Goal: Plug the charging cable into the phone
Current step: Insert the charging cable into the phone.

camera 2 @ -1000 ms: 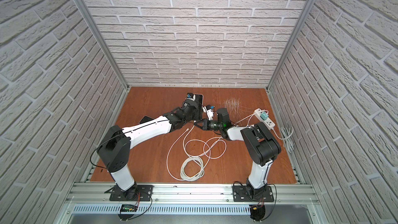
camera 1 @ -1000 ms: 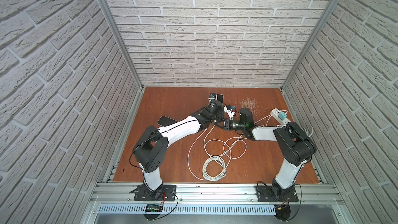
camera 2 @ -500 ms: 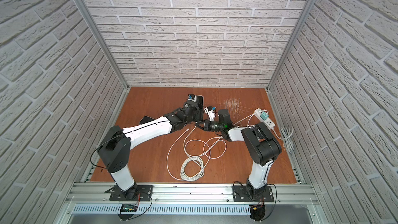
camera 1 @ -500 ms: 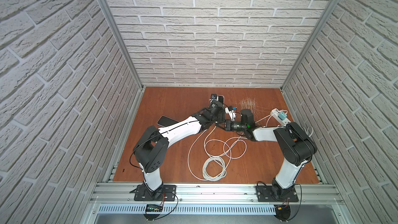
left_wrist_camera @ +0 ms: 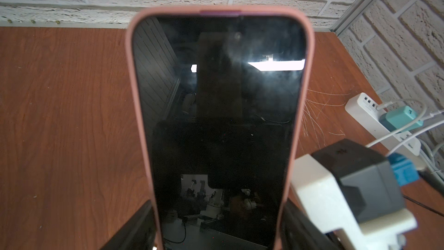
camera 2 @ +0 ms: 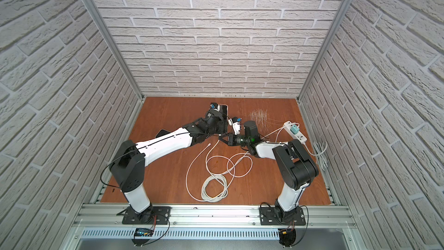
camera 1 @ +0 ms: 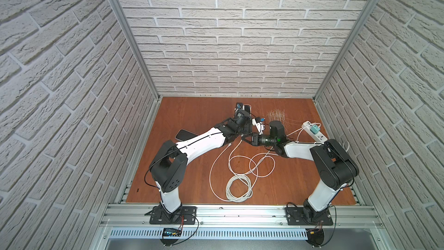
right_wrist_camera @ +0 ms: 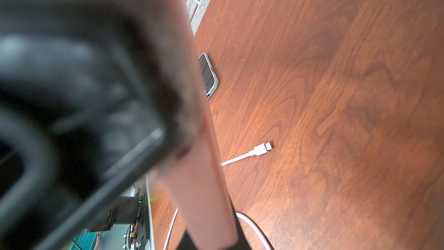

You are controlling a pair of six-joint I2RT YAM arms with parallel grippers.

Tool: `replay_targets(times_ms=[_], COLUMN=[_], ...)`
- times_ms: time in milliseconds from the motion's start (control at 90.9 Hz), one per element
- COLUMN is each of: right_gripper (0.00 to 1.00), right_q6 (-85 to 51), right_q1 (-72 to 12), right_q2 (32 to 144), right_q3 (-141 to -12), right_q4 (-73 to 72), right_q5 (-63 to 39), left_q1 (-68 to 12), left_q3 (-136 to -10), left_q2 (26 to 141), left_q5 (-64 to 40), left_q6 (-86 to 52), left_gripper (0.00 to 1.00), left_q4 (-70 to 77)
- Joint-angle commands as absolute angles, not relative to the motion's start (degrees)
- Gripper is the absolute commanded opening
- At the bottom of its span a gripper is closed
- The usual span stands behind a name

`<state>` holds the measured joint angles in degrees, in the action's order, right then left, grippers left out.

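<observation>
The left hand (left_wrist_camera: 216, 224) stands wide, clamped on the sides of the pink-cased phone (left_wrist_camera: 216, 116), which fills the frame's centre above it. The right hand (camera 1: 245, 139), mid-frame in both top views, is pinched shut on the white charging cable (right_wrist_camera: 251, 223) at the phone's lower end. The right arm's elbow has swung outward since a second ago.

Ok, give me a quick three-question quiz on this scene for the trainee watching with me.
1. True or false: the left gripper holds the pink-cased phone by its long sides.
2. The loose white connector lies: A) on the table, B) in the phone's port, C) off the table's edge.
3. What colour is the charger on the power strip?
Key: 1 true; 2 A; 3 teal.
</observation>
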<state>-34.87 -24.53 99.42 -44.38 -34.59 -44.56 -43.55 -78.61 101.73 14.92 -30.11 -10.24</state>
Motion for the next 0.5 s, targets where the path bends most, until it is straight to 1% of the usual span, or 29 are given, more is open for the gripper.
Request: replay_targets(times_ms=[0, 209, 484], right_gripper=[0.03, 0.03, 0.03], right_q6=[-31.97, -31.39, -31.26], right_q1=[-23.99, -24.0, -23.95], right_q2=[95.5, 94.47, 94.02], right_q3=[-45.7, -45.03, -44.6], right_q4=[-41.3, -40.53, -41.17], right_q5=[-41.1, -40.57, -40.34], left_q1=[-45.36, -44.97, -44.56], left_q3=[-78.78, -78.84, -79.49], left_q2=[103.44, 103.54, 104.67], left_q5=[11.61, 11.75, 10.65], left_q6=[-31.0, -31.73, -32.34], left_gripper=[0.44, 0.42, 0.41], left_q4=[-17.44, -18.03, -18.88])
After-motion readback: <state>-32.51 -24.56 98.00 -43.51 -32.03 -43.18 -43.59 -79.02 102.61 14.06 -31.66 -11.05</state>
